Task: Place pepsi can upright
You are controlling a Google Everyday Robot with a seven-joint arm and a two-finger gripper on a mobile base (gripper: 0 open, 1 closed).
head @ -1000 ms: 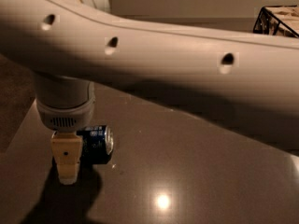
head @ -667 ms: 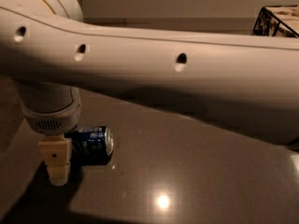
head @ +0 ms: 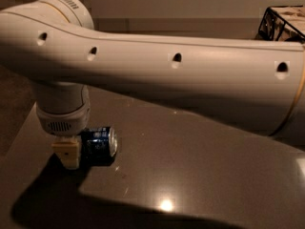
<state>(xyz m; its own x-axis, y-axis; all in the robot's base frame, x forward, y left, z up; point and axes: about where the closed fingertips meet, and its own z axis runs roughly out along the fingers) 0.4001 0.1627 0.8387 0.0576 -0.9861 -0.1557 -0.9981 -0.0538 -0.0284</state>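
Observation:
The pepsi can [head: 99, 145] is dark blue and lies on its side on the dark glossy table [head: 200, 166] at the lower left, with its silver end facing right. My gripper [head: 70, 155] hangs straight down from the thick white arm [head: 181, 80] that crosses the whole view. It sits right against the can's left side, close to the tabletop. The part of the can behind the gripper is hidden.
A black wire basket [head: 281, 23] stands at the far right back, partly behind the arm. The table's left edge [head: 21, 132] runs close to the gripper, with darker floor beyond it. A bright glare spot [head: 166, 205] lies on the table near the front.
The wrist moved down, and the upper arm swung so that more of it shows. The can stayed lying in about the same spot.

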